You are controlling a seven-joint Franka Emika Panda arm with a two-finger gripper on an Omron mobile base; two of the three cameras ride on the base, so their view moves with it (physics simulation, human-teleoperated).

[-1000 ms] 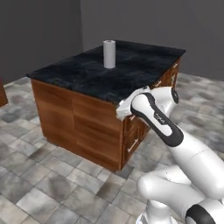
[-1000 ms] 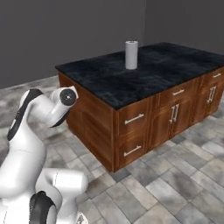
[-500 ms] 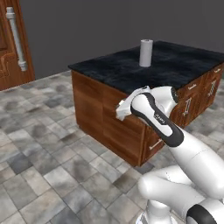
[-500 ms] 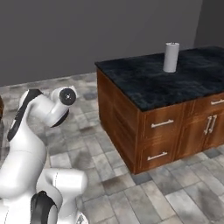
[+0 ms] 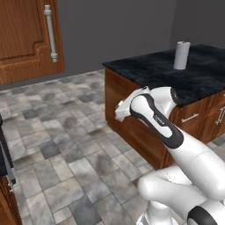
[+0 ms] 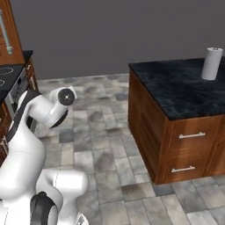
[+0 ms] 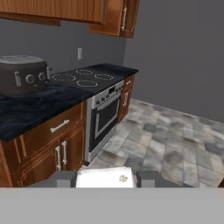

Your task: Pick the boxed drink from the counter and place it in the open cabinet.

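White-cream boxed drink (image 7: pixel 105 177) sits at the bottom centre of the hand view, clamped between the two dark fingers (image 7: pixel 151 177). I judge it light but easy to crush, so the flat sides are the right hold. Farther, upper left, hang brown wall cabinets (image 7: pixel 57 9).

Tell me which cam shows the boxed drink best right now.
Hand view: the boxed drink sits between the end effector fingers, white top face showing. Left base view shows a white edge by the wrist; right base view, nothing clear.
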